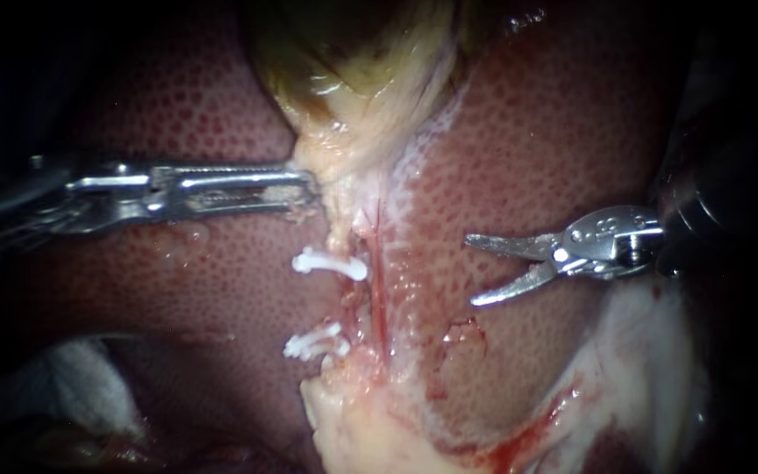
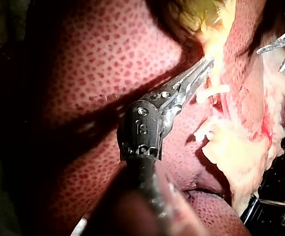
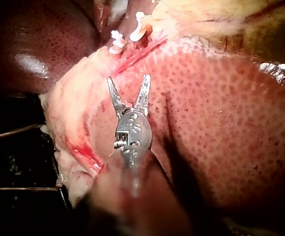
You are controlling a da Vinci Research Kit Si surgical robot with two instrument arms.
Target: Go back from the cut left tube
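Left tube (image 1: 342,235) lies cut, leftward of my right instrument (image 1: 470,270), whose jaws stand apart, across a red tube (image 1: 379,290); its length runs from the gallbladder (image 1: 353,79) toward the liver (image 1: 572,132)'s lower edge. My left instrument (image 1: 304,189), nearer, is clamped on the gallbladder's neck. Two instruments, two tubes, one clip (image 1: 331,263) above the cut, seemingly two below.

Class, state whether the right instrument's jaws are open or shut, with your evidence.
Open. The right instrument shows a clear gap between its jaws, nothing gripped, over the liver, apart from the clips.
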